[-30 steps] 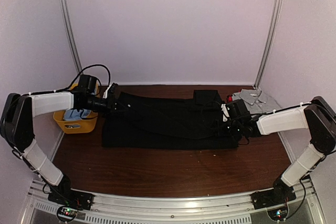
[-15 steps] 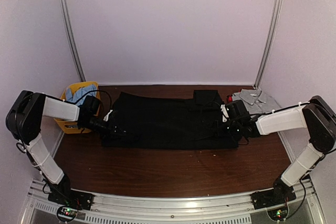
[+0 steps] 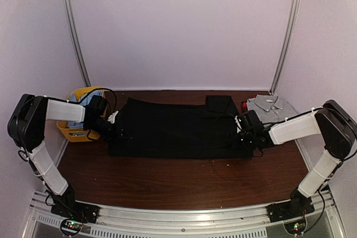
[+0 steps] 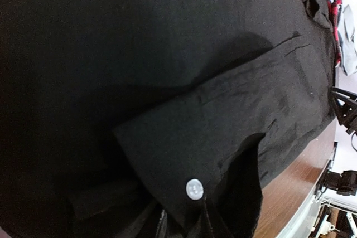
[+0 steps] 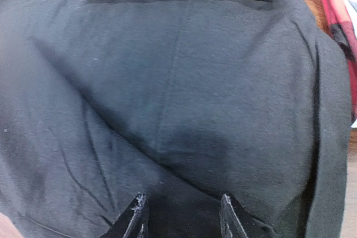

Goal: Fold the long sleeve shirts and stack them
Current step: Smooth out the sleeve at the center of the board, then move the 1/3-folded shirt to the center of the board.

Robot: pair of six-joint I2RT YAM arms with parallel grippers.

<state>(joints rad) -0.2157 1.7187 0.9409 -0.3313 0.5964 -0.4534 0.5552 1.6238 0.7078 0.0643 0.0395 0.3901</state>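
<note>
Black shirt (image 3: 173, 129) on brown table (image 3: 184, 182), pale walls (image 3: 184, 26) — right end effector (image 5: 183, 215) parted, left end effector (image 3: 120, 133) hard to tell.

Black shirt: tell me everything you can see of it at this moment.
The black shirt is plain, soft, matte cloth, lying spread flat as a wide rectangle on the brown table. One sleeve is folded across the body, and its cuff carries a white button. The left gripper sits at the shirt's left edge. The right gripper is at its right end, fingers apart on the cloth. Only light creases show.
</note>
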